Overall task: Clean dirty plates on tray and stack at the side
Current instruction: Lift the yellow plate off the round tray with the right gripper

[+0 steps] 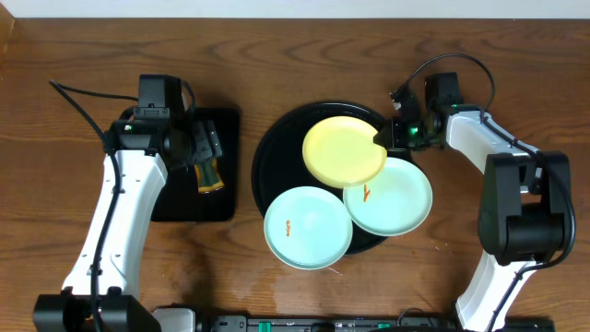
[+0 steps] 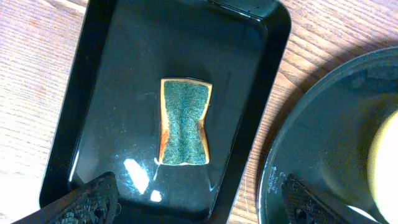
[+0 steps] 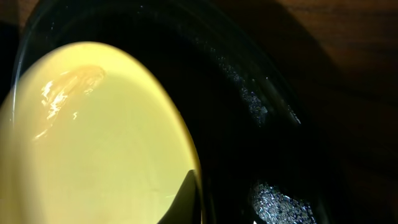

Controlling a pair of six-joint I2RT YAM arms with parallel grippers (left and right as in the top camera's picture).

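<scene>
**A:** You're over a brown wooden bench (image 1: 55, 55). The round tray (image 1: 277, 138) sits mid-bench, and all three plates are on it.

**B:** How do they lie?

**A:** The yellow plate (image 1: 341, 152) is at the back, with its edge lapping over the right mint plate (image 1: 396, 198). The left mint plate (image 1: 307, 228) lies at the front. Each mint plate carries a small orange smear.

**B:** And my tools?

**A:** Your right tool (image 1: 395, 136) is pinched together on the yellow plate's right rim. Your left tool (image 1: 198, 148) hangs with its fingers (image 2: 87, 199) wide apart above the sponge (image 2: 185, 121). The sponge lies flat in the small rectangular tray (image 2: 74, 93), left of the round one.
</scene>
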